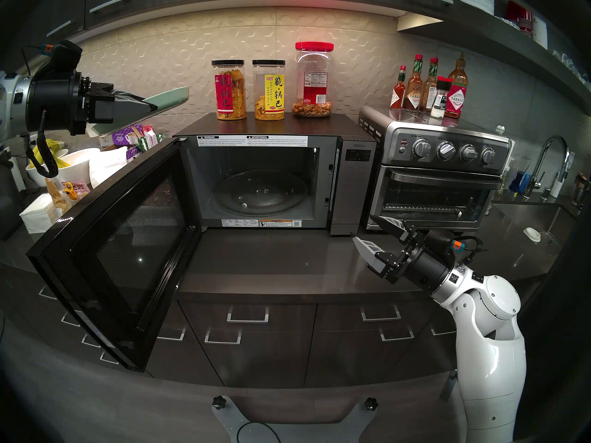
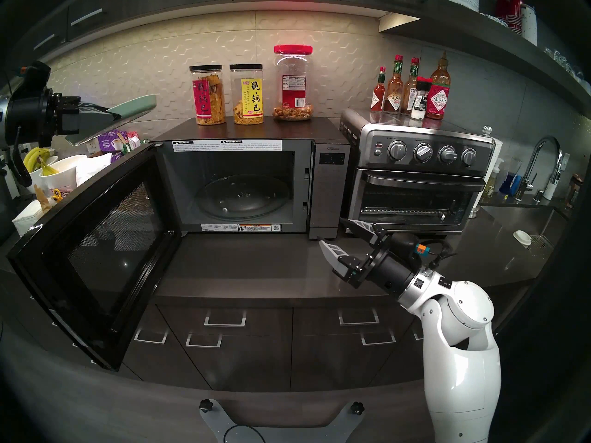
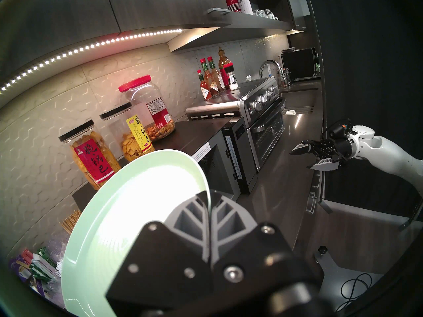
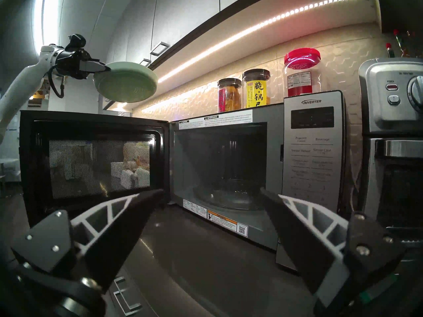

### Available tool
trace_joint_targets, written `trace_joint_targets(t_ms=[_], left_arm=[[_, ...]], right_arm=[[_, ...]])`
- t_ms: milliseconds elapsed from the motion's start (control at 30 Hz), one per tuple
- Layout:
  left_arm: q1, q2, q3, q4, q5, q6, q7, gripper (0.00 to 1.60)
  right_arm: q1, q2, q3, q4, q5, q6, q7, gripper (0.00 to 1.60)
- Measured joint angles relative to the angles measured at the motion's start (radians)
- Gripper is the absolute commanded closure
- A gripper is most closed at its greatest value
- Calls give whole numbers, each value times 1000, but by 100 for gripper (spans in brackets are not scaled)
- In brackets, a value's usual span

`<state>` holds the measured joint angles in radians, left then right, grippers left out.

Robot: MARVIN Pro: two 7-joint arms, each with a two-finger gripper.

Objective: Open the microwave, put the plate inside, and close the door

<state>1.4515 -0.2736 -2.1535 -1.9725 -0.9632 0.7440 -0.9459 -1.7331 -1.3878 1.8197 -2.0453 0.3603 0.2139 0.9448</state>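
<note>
The plate [image 1: 172, 95] was held by its rim in the clamped left gripper [image 1: 150, 108], raised up-left of the microwave [image 1: 275, 173], prob. to clear the wide-open door [image 1: 124, 237]. The right gripper [image 1: 364, 233] was seen w/ fingers apart, empty, above the surface [image 1: 271, 257] near the control panel.

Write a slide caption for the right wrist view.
Open right gripper faces the microwave, door swung open, while the left gripper holds the plate aloft.
</note>
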Motion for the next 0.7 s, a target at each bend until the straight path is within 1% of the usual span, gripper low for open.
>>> trace_joint_targets(t_ms=[700], left_arm=[[0, 0, 0, 0, 0, 0, 0, 160]], right_arm=[[0, -1, -2, -2, 0, -6, -3, 0]])
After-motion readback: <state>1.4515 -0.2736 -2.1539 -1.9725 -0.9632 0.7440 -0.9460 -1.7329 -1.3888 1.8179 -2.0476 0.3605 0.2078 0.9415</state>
